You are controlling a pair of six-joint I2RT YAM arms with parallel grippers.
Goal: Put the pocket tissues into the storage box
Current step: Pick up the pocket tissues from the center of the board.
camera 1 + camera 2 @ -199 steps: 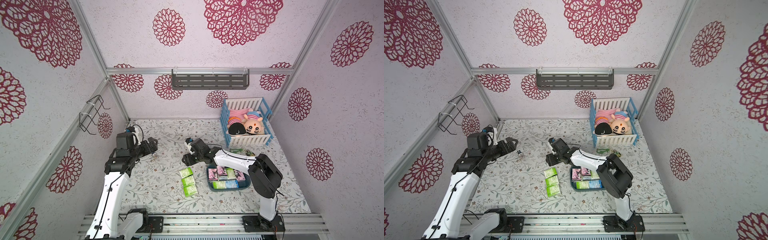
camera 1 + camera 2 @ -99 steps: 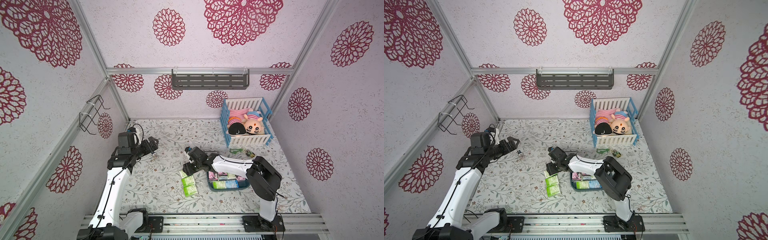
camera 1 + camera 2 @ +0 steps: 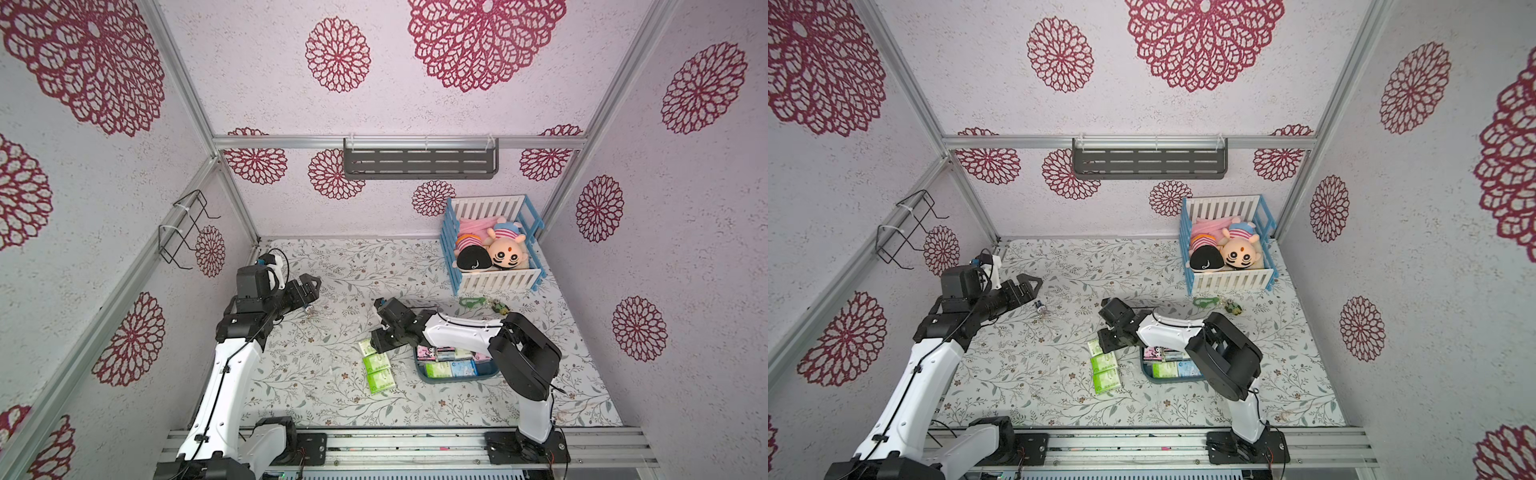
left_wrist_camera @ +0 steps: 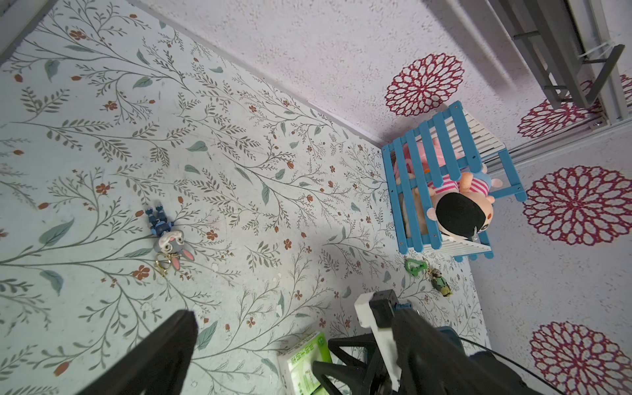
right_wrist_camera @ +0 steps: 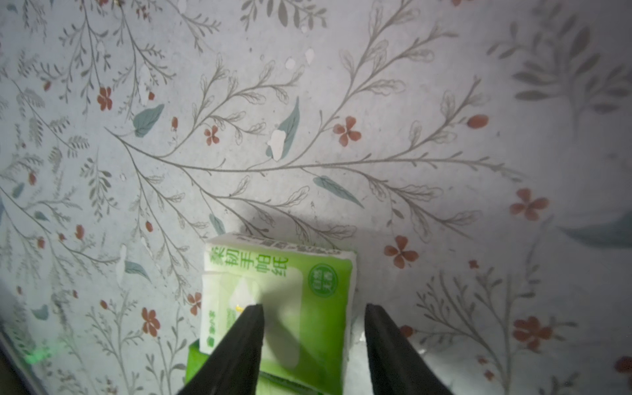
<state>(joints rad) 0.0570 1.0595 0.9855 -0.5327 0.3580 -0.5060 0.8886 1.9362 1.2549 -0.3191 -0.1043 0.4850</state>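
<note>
The right gripper (image 3: 376,348) hangs low over the worktop (image 3: 316,395), just left of the box (image 3: 457,379). It is right above the farthest of three green tissue packs (image 3: 376,363), which lie in a short row running toward the front edge. In the right wrist view its two black fingers (image 5: 239,342) stand apart and clamp nothing. One crosses the face of that farthest pack (image 5: 307,273) and the other sits just off the pack's white side. Whether either finger touches the pack cannot be told.

The box sits near the front edge, a little right of the middle, and the right arm crosses its far part. Inside it lie more packs: pink ones (image 3: 427,353) along the far side, then a green one (image 3: 436,369) and a light blue one (image 3: 461,368) along the near side.

The left gripper (image 3: 311,286) is held up above the left part of the worktop, well apart from the packs. Its fingers (image 4: 154,355) are spread wide and hold nothing. Below it a small rabbit key ring (image 4: 169,239) lies on the cover.

A blue-and-white crib (image 3: 494,282) with two dolls stands in the back right corner. Just in front of it lie a green clip (image 3: 469,302) and a tiny figure (image 3: 500,307).
</note>
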